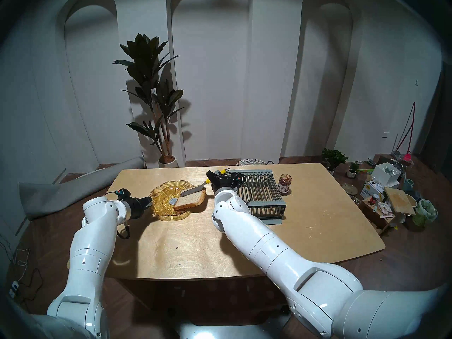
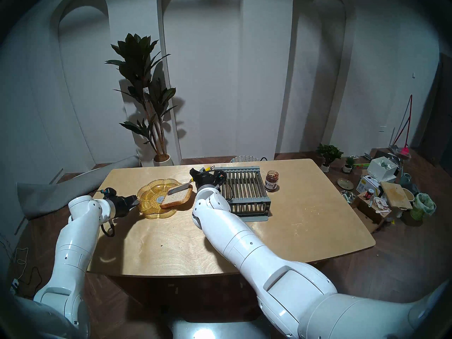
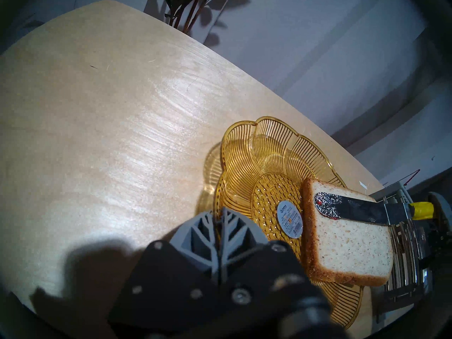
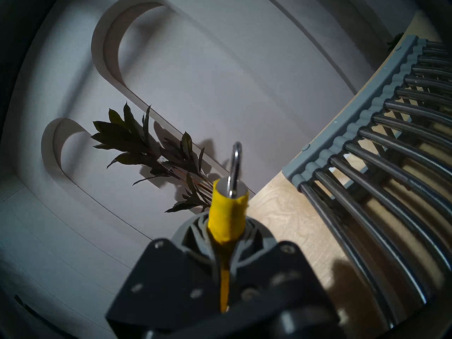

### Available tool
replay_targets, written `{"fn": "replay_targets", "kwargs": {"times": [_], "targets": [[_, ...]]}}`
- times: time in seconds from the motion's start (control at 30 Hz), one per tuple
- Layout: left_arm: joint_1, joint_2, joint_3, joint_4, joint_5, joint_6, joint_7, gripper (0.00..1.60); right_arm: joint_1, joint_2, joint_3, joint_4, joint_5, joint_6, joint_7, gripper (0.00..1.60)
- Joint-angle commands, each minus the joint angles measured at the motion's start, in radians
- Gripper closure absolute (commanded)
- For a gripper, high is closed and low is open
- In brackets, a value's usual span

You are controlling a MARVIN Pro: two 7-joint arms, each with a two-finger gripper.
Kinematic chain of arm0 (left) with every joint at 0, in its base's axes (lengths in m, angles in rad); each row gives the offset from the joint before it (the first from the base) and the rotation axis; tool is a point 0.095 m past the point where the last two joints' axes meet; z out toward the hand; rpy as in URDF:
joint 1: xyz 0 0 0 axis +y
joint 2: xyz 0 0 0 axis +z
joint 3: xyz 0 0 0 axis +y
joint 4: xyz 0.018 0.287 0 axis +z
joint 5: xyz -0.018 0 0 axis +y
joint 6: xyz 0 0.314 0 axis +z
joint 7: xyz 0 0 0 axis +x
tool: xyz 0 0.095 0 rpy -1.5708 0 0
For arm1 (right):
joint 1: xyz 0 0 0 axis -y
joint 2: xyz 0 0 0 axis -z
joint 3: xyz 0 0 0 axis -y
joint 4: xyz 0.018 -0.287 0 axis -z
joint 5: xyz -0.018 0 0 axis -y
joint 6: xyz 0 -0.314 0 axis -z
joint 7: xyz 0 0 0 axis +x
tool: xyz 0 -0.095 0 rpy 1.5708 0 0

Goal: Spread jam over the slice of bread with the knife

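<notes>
Only one slice of bread [image 3: 347, 243], one knife [image 3: 352, 207] pinched by right tool [image 4: 226, 230], left tool [image 3: 221, 223] pressed together.

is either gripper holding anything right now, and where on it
The right gripper is shut on the knife, gripping its yellow handle. The left gripper is shut on the rim of the amber bowl.

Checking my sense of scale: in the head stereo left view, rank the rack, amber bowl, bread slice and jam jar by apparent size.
1. Rack
2. Amber bowl
3. Bread slice
4. Jam jar
The jar stands farthest away, but is clearly the smallest.
</notes>
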Motion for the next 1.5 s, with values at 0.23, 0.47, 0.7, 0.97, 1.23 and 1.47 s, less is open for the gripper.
{"fn": "replay_targets", "kwargs": {"times": [0.23,0.47,0.7,0.97,1.23,1.47], "targets": [[-0.001,-0.007,-0.027,-0.002,-0.019,-0.008,0.007,1.60,0.056,-0.045,-0.005,0.009,-0.008,-0.011,-0.007,1.60],[0.000,-0.012,-0.033,-0.001,-0.028,-0.011,0.011,1.60,0.076,-0.029,-0.037,-0.035,-0.059,0.013,-0.099,1.60],[-0.002,-0.012,-0.032,-0.003,-0.034,-0.012,0.015,1.60,0.115,-0.040,-0.074,-0.044,-0.109,0.070,-0.251,1.60],[0.000,-0.019,-0.036,-0.007,-0.043,-0.012,0.031,1.60,0.133,-0.066,-0.101,-0.040,-0.142,0.110,-0.408,1.60],[0.010,-0.030,-0.047,-0.025,-0.057,-0.013,0.060,1.60,0.154,-0.104,-0.118,-0.022,-0.155,0.113,-0.494,1.60],[0.017,-0.043,-0.058,-0.041,-0.071,-0.016,0.084,1.60,0.169,-0.116,-0.128,-0.015,-0.165,0.120,-0.553,1.60]]}}
